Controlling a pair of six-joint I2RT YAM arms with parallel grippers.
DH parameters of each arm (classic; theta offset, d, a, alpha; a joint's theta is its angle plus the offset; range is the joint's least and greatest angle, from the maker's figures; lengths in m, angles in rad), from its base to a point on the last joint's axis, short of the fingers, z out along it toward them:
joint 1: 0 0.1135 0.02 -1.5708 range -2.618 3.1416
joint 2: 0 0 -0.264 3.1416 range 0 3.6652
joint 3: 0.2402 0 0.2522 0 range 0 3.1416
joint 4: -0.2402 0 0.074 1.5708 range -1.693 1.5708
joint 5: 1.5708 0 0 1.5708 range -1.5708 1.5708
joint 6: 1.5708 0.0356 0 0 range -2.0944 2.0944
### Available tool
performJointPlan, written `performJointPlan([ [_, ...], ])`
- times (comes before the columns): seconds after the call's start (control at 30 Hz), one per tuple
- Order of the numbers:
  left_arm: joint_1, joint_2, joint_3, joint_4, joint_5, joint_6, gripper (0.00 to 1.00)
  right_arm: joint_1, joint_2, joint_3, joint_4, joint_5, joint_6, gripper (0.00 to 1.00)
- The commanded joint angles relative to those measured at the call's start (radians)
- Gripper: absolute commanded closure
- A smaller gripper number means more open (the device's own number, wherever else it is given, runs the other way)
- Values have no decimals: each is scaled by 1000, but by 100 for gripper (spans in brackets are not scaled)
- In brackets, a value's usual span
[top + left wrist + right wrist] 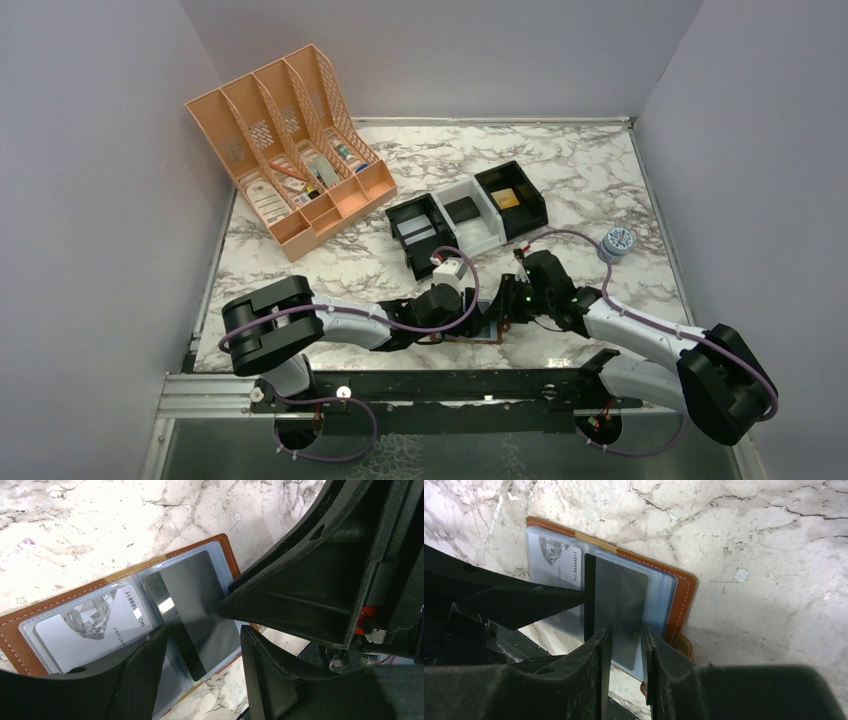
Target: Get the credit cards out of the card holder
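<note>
Stitched leather card holder (681, 600) holds glossy plastic credit cards (620, 597).

pale card (87, 630), "NO 888…", "ENTURY"

The card holder (10, 640) is brown with white stitching and pale blue-grey pockets; one card (195, 595) is dark grey with a black stripe; the table (100, 520) is white, grey-veined marble.
</note>
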Motion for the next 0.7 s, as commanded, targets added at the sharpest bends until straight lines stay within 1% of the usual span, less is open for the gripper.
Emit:
performJointPlan([
  [0.0,8,17,-4,-21,12,-21,42,-1,3,-30,-29,88,-5,71],
  [0.17,7,54,2,-21,3,-55,44,-1,-2,-26,-36,93,-4,71],
  [0.37,8,68,-51,10,-48,-144,45,-1,-20,-40,-26,91,14,72],
  [0.57,7,49,-85,107,-37,-168,50,-1,14,-50,-4,88,24,75],
  [0.67,8,46,-112,185,-24,-193,54,-1,24,-60,10,87,27,77],
])
